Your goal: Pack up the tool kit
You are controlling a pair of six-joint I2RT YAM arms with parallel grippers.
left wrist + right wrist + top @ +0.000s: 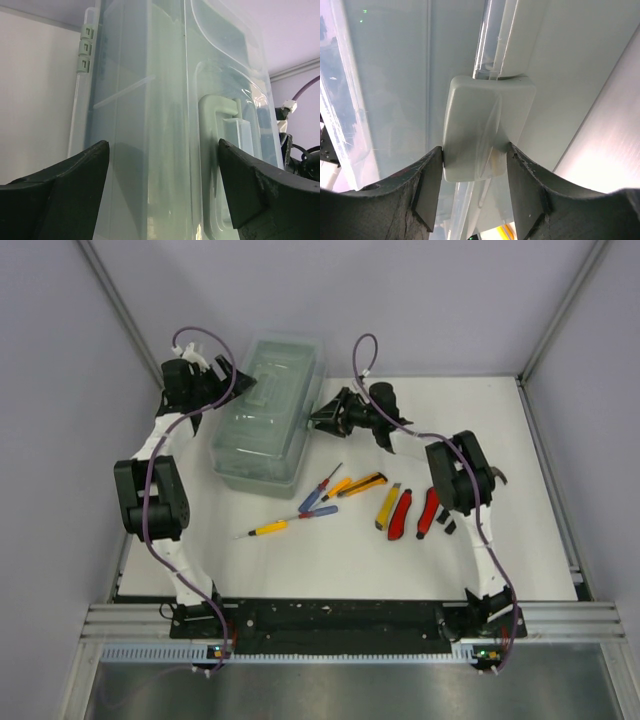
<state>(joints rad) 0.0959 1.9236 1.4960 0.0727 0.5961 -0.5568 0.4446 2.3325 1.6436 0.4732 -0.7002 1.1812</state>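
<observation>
The pale green tool kit box [265, 420] stands at the back left of the table with its translucent lid down. My left gripper [243, 390] is at the box's left side; in the left wrist view its jaws [162, 145] grip the box [150, 100] near the green handle [215, 150]. My right gripper [320, 418] is at the box's right side, shut on the pale latch [487, 125], both fingers against its sides. Screwdrivers [318, 488], yellow utility knives [386, 507] and red ones [428, 510] lie loose on the table.
The loose tools lie in a band across the white table [520, 540], between the box and the arm bases. Another screwdriver with a yellow handle [270, 527] lies nearest the left arm. Grey walls close in the back and both sides.
</observation>
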